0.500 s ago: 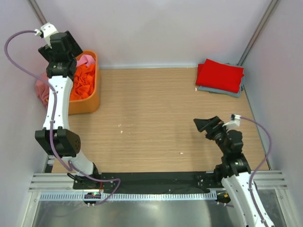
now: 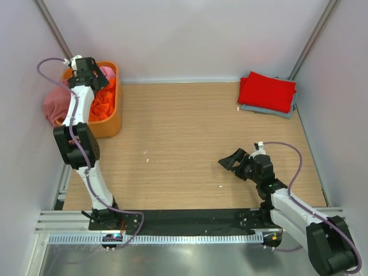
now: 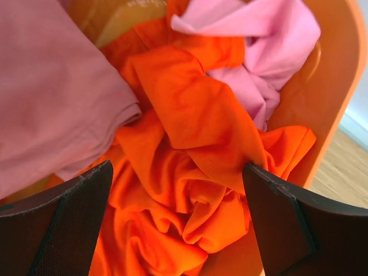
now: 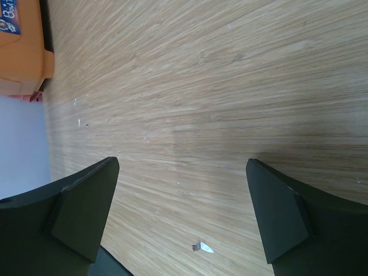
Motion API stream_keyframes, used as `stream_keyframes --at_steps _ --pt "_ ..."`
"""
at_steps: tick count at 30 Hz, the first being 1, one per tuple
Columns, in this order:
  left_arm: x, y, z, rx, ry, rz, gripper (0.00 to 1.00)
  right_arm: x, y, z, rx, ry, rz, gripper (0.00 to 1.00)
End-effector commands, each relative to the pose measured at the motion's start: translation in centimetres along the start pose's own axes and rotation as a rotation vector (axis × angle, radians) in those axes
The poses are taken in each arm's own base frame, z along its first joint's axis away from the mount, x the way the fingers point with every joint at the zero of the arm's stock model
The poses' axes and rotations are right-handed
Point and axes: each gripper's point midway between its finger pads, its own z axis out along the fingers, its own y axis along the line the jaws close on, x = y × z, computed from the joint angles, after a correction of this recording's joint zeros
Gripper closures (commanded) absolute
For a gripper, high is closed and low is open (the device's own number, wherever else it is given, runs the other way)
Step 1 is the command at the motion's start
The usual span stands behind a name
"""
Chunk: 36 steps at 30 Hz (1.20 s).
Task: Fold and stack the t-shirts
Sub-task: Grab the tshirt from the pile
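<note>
A light wood-grain tabletop [image 2: 190, 132] fills the middle of the frame, with a few small white specks [image 2: 221, 186] on it. Plain pale lilac-white walls [image 2: 190, 34] close it in at the top, left and right. Thin grey metal poles [image 2: 315, 34] slant in the upper corners. A black strip [image 2: 190, 217] and a silver aluminium rail [image 2: 63, 221] run along the bottom, under soft, even light

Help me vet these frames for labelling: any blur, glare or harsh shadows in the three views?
Top external: evenly lit and sharp, only faint shadows on the table. Left wrist: the orange t-shirt is in focus and heavily saturated, the left claw dark and slightly soft. Right wrist: wood grain looks smeared, with a soft shadow near the right claw; no harsh glare anywhere.
</note>
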Motion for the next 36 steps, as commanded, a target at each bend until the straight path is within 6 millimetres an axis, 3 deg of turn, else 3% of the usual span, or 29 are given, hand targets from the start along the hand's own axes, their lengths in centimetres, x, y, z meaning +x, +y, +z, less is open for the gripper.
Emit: stream_keyframes --at_steps 1,6,9,11,13,16,17,19,21,22,23,24,25,26,30,34,36 --pt "-1.6 -2.2 -0.4 0.094 -0.026 -0.05 0.05 -1.5 0.4 0.4 0.011 -0.072 -0.053 0.0" --pt "-0.3 -3.0 1.5 0.111 0.013 -0.06 0.07 -1.0 0.3 0.9 0.011 -0.043 -0.058 0.0" --pt "-0.2 -3.1 1.4 0.122 0.014 -0.07 0.1 -1.0 0.4 0.9 0.004 -0.046 -0.062 0.0" --pt "-1.6 -3.7 0.6 0.161 -0.039 -0.085 0.1 -1.0 0.4 0.9 0.003 -0.046 -0.063 0.01" --pt "-1.5 -4.0 0.3 0.184 -0.049 -0.085 0.1 -0.9 0.3 1.0 0.005 -0.04 -0.063 0.0" --pt "-1.8 -4.4 0.8 0.188 -0.054 -0.085 0.1 -0.7 0.4 1.2 0.005 -0.025 -0.063 0.0" --pt "-0.8 -4.2 1.7 0.173 -0.025 -0.079 0.14 -0.7 0.4 1.3 0.004 -0.026 -0.066 0.0" --pt "-0.8 -4.5 2.2 0.175 -0.017 -0.082 0.21 -0.5 0.3 1.4 0.007 -0.016 -0.065 0.0" --pt "-0.1 -5.0 3.1 0.193 0.007 -0.083 0.38 -0.6 0.4 1.5 0.003 -0.016 -0.066 0.0" --pt "0.0 -5.3 3.3 0.207 0.013 -0.085 0.5 -0.6 0.4 1.5 0.003 -0.015 -0.066 0.01" --pt "0.1 -5.8 3.4 0.222 0.02 -0.088 0.74 -0.6 0.4 1.5 0.005 -0.017 -0.066 0.01" --pt "-0.3 -6.6 3.2 0.262 0.022 -0.091 0.87 -0.6 0.5 1.5 0.002 -0.016 -0.067 0.01" --pt "-0.8 -7.1 2.9 0.28 0.015 -0.093 0.99 -0.4 0.4 1.5 0.004 -0.011 -0.067 0.01" --pt "-1.1 -7.4 2.5 0.291 0.009 -0.088 1.0 -0.5 0.4 1.6 0.005 -0.013 -0.067 0.02" --pt "-5.1 -9.7 -1.9 0.345 -0.092 -0.064 1.0 -0.4 0.4 1.6 0.003 -0.009 -0.066 0.04" --pt "-10.8 -9.6 -8.0 0.352 -0.236 -0.099 1.0 -0.5 0.6 1.5 -0.003 -0.012 -0.072 0.05" --pt "-12.7 -9.3 -9.8 0.347 -0.273 -0.102 1.0 -0.5 0.5 1.4 -0.001 -0.015 -0.072 0.05"
